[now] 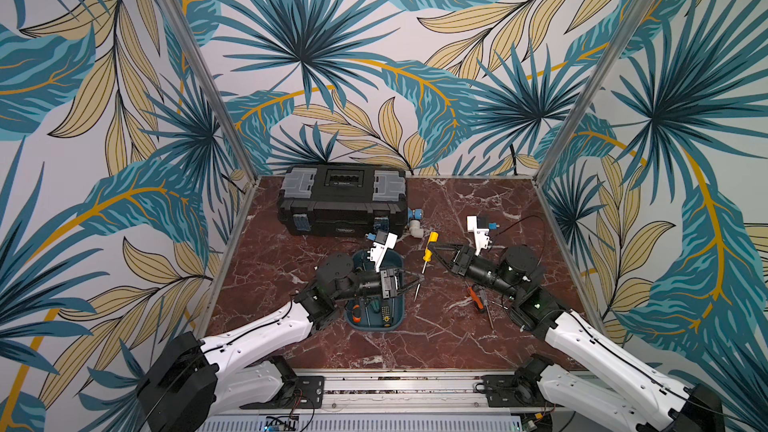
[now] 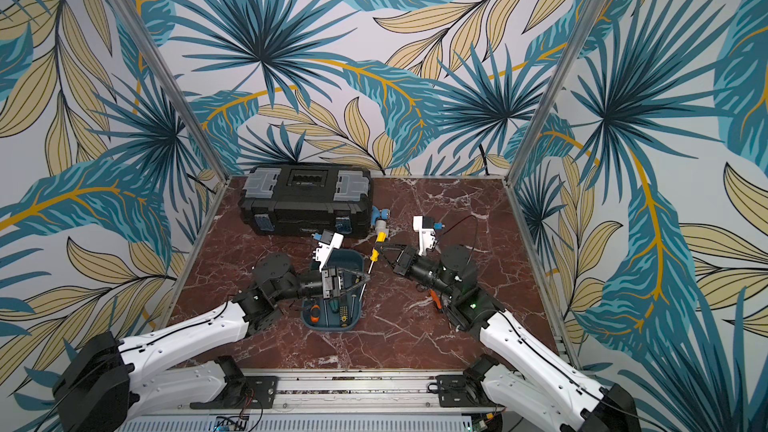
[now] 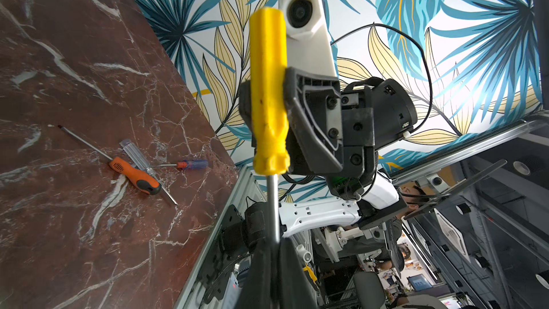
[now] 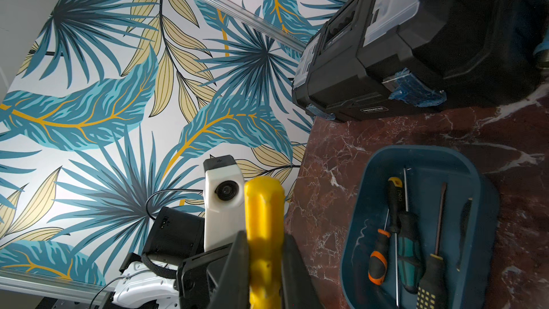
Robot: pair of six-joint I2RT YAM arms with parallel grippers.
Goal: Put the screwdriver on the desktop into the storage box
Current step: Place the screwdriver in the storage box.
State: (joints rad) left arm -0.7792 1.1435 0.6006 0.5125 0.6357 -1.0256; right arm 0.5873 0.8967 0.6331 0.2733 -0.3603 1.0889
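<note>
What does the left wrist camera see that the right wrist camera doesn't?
Only the left wrist view: three loose tools lying on the desktop, an orange-and-black screwdriver, a clear-handled screwdriver and a small red-and-blue screwdriver. Only the right wrist view: the teal storage box with several screwdrivers inside it, and the black toolbox. Both: the yellow screwdriver close up, clamped in the right gripper, and the marble desktop.

Toolbox (image 1: 343, 201) behind storage box (image 1: 395, 261) on desktop (image 1: 457, 209), tools (image 4: 398, 233) in the box, loose screwdrivers (image 1: 478, 300) to its right
</note>
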